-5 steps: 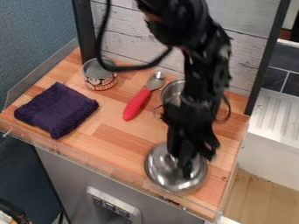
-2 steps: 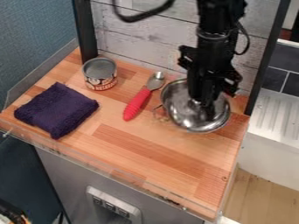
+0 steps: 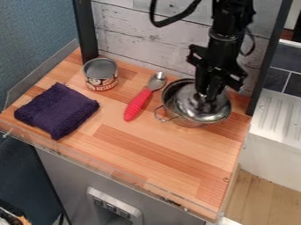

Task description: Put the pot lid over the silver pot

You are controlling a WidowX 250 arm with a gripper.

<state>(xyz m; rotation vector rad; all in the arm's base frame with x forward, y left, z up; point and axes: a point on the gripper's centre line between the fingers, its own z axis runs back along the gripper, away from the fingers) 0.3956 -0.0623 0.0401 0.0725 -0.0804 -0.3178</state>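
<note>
"Where is the silver pot (image 3: 186,122)?"

"Near the table's (image 3: 154,151) back right corner. One of its wire handles (image 3: 160,115) sticks out to the left, toward the spoon (image 3: 138,102)."

"And the pot lid (image 3: 201,107)?"

"Over the pot, but off-centre. It covers the front right part of the opening, and a crescent of the pot's inside shows at the back left. I can't tell whether it touches the rim all the way round."

"What about the gripper (image 3: 210,95)?"

"It hangs down over the pot, clenched on the top of the lid. The knob itself is hidden between the fingers."

"What else is on the table?"

"The spoon lies between the pot and the can (image 3: 100,74), nearer the pot. Its metal bowl points to the back edge, and its red handle slants toward the front edge."

"Is the can standing?"

"Yes, upright, close to the back left corner."

"And the dark purple cloth (image 3: 57,110)?"

"Folded into a thick square, flat along the left edge, toward the front left corner. The can stands behind it, apart from it."
</note>
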